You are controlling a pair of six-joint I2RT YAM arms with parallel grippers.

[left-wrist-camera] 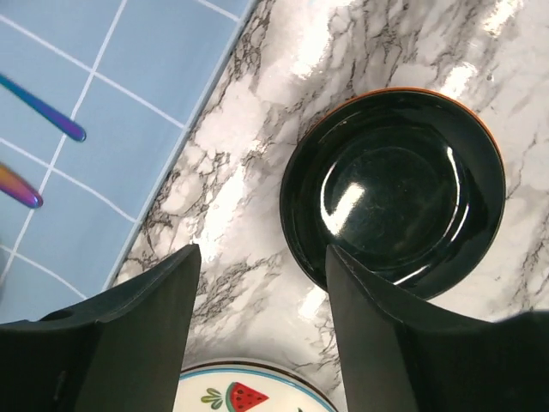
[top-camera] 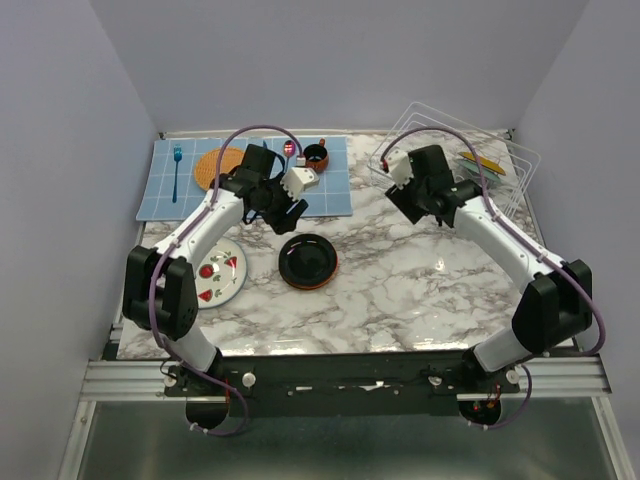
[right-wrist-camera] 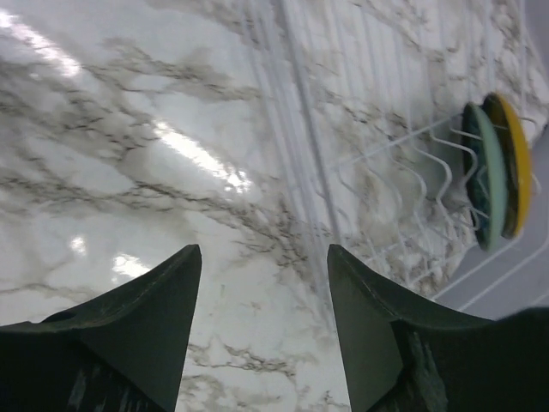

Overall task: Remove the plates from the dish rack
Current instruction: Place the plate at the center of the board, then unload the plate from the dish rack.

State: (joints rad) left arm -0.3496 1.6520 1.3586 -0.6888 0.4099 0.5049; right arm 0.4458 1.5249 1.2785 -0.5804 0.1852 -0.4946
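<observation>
A glossy black plate (top-camera: pixel 308 260) lies flat on the marble, with an orange-red rim showing under it. The left wrist view shows the same black plate (left-wrist-camera: pixel 395 189) just beyond the fingertips. A white plate with red wedges (top-camera: pixel 220 275) lies near the left arm, and its edge (left-wrist-camera: pixel 249 390) shows below the jaws. My left gripper (top-camera: pixel 278 212) (left-wrist-camera: pixel 262 257) hovers open and holds nothing. At the back right stands the white wire dish rack (top-camera: pixel 470 165) (right-wrist-camera: pixel 412 197), with a yellow plate and a darker one (right-wrist-camera: pixel 497 172) upright in it. My right gripper (top-camera: pixel 408 203) (right-wrist-camera: pixel 264 253) is open over bare marble beside the rack.
A blue tiled mat (top-camera: pixel 250 190) (left-wrist-camera: pixel 94 103) lies at the back left. On it are an orange woven disc (top-camera: pixel 215 168), a blue fork (top-camera: pixel 177 170) and a small brown cup (top-camera: pixel 316 156). Grey walls close in the table on three sides.
</observation>
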